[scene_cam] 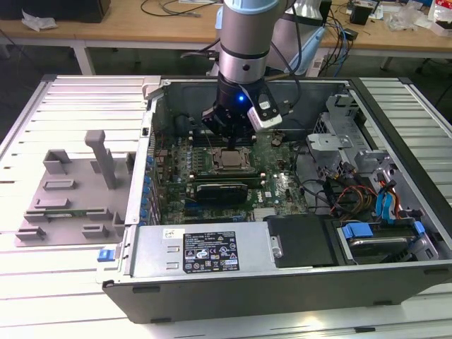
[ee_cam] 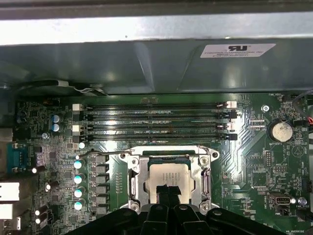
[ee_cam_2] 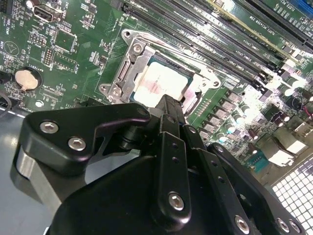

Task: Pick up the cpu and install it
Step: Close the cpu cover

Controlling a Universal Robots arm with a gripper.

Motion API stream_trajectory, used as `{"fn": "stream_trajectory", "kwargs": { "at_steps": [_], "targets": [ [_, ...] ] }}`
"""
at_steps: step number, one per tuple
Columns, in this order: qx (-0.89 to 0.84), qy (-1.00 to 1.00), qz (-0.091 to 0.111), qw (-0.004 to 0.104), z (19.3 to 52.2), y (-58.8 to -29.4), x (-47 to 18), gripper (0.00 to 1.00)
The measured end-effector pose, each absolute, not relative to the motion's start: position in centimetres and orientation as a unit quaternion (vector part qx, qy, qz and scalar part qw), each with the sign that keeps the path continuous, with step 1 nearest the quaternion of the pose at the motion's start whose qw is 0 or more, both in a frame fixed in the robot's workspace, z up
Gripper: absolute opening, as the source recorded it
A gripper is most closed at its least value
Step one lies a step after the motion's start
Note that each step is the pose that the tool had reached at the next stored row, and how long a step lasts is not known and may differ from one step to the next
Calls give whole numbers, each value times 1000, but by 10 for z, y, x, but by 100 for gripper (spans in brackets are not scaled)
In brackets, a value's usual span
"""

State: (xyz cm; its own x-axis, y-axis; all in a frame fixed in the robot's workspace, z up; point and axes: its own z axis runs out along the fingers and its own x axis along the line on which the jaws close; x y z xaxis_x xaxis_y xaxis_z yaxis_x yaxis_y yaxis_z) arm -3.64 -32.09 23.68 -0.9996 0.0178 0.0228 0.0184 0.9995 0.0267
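Though part-hidden, cpu [ee_cam: 171,174] apparently in socket [ee_cam: 134,183].

The gripper [ee_cam: 167,193] covers one edge of the cpu [ee_cam: 168,176] in both wrist views, and its own body runs off both pictures. In the exterior view the arm [scene_cam: 244,42] is cut off above.

Pale silvery cpu [ee_cam: 168,174], green motherboard [ee_cam: 244,156]; matte black hand [ee_cam: 166,192], grey fixture tray [scene_cam: 63,191], white slatted table [scene_cam: 49,296]
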Motion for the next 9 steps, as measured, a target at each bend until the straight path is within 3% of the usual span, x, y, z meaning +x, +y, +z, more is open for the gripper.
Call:
{"fn": "stream_trajectory", "kwargs": {
  "at_steps": [2, 9],
  "targets": [
    [-9, -1000, -13, 6, 236, -321, -37, 11],
    [-9, -1000, -13, 5, 236, -321, -37, 11]
  ]
}}
